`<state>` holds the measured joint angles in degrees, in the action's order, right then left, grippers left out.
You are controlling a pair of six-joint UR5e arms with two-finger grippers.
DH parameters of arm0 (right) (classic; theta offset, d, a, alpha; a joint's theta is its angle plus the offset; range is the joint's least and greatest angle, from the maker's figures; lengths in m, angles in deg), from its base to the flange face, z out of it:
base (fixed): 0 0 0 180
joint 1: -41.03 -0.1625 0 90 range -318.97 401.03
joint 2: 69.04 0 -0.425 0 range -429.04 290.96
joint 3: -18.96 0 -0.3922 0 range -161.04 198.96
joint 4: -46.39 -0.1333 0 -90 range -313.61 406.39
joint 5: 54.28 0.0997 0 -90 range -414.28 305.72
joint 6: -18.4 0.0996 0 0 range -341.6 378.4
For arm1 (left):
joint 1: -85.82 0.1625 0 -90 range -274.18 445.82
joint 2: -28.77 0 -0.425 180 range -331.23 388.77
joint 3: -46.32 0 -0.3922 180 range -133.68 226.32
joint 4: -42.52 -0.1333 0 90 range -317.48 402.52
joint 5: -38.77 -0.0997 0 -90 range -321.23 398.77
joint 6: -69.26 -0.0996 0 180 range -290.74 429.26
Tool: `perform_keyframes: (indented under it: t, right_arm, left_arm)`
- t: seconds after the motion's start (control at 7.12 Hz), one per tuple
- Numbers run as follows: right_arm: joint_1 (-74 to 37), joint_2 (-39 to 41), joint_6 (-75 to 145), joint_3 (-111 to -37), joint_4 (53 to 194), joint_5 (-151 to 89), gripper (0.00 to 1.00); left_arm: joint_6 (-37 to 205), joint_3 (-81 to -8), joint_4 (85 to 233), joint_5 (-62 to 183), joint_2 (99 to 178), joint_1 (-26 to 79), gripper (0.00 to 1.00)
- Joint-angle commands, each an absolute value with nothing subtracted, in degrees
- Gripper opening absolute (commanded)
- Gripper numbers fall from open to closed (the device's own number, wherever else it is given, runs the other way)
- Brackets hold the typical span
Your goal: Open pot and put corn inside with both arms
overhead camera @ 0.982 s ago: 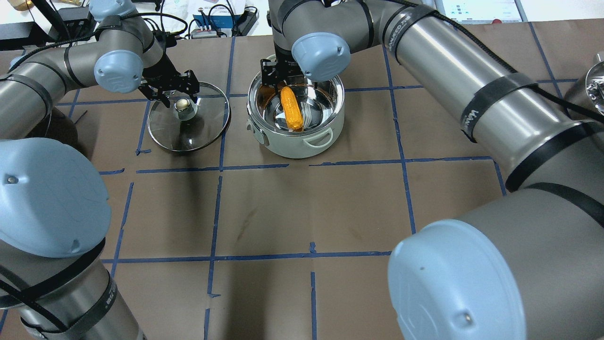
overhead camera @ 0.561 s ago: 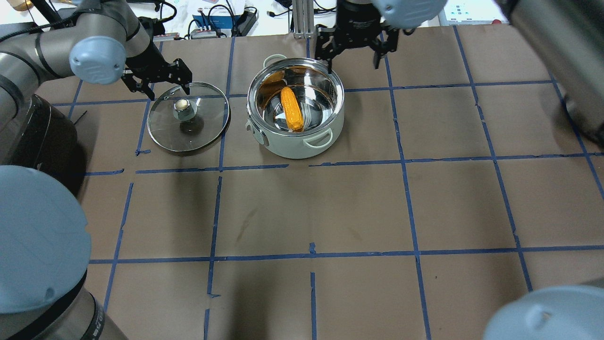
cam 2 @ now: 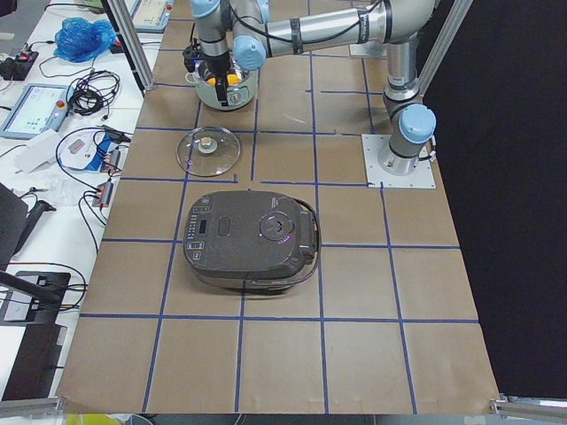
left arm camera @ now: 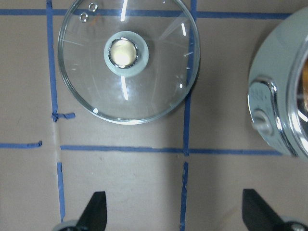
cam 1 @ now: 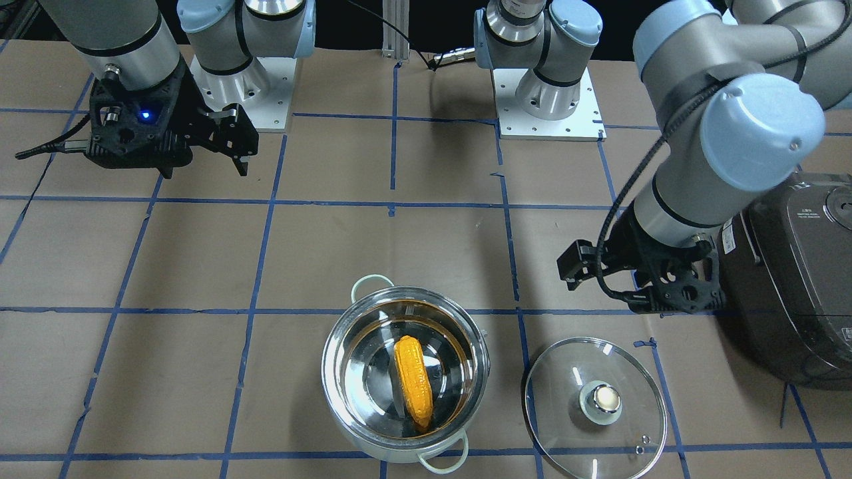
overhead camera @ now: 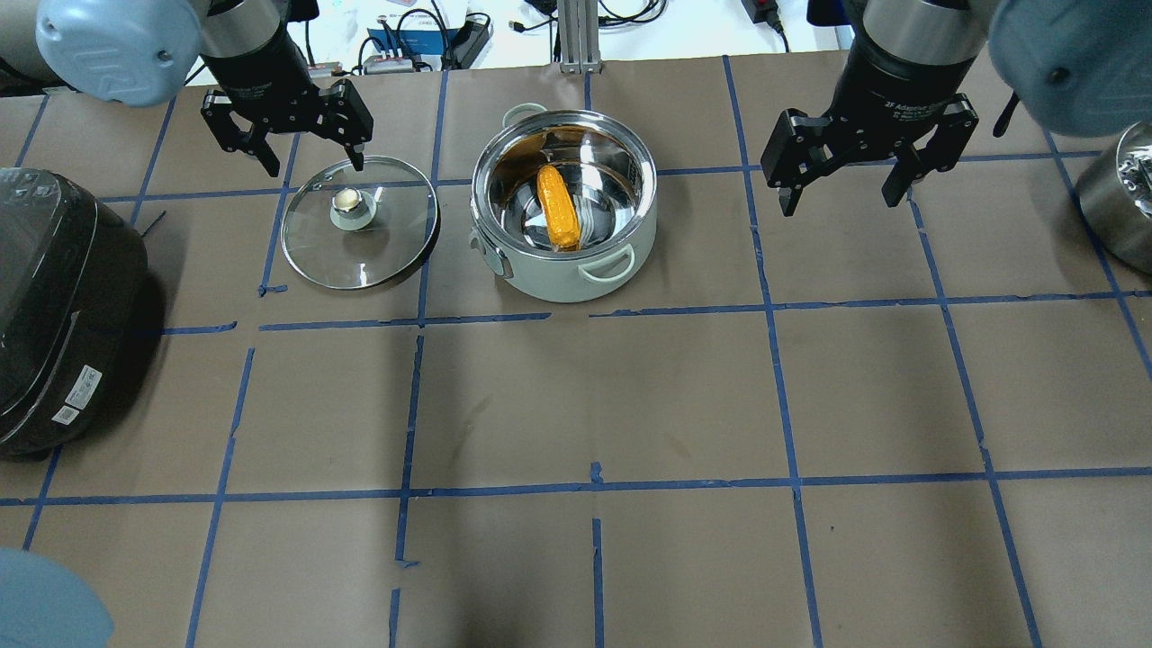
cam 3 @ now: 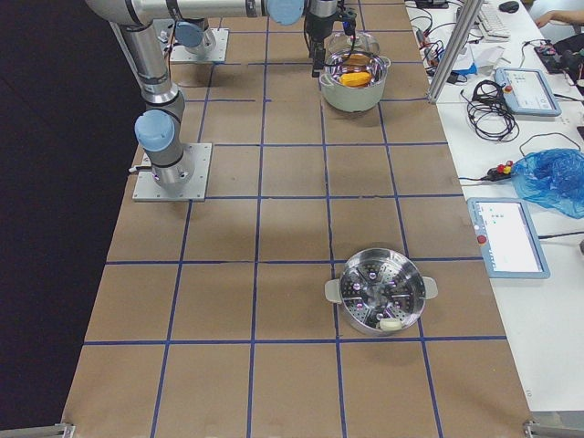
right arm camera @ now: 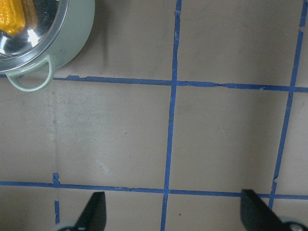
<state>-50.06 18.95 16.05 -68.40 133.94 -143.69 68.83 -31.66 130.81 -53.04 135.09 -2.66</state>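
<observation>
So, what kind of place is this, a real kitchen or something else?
Most likely a robotics lab bench, not a kitchen: the brown-paper-covered table is gridded with blue tape, two silver-grey robot arms are bolted to white base plates, and grey screen tablets with black cables lie alongside.

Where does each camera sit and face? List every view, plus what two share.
Overhead: behind the robot, facing forward-down on the table; left claw and right claw, both open.
Front-facing: across the table, facing the robot; both bases, arms.
Exterior left: robot's left end, past the rice cooker; arms beyond.
Exterior right: right end, past a steamer pot; arms beyond.
Left wrist: straight down on the lid; fingertips.
Right wrist: straight down beside the pot; fingertips.
Shared: overhead and front-facing both show the corn in the pot.
</observation>
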Motion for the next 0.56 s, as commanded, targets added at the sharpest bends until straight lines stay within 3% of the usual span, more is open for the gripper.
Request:
perform_keyframes:
  t: [0.0, 0.42]
  right_arm:
    - [-49.94, 19.64, 16.20, -69.28, 136.03, -143.75, 0.98]
    - [-50.29, 19.20, 20.42, -69.11, 139.29, -143.23, 0.96]
  left_arm:
    - [68.21, -31.20, 136.28, -52.90, 130.56, -5.49, 1.00]
    - [64.27, -31.28, 135.59, -49.74, 129.67, -4.10, 1.00]
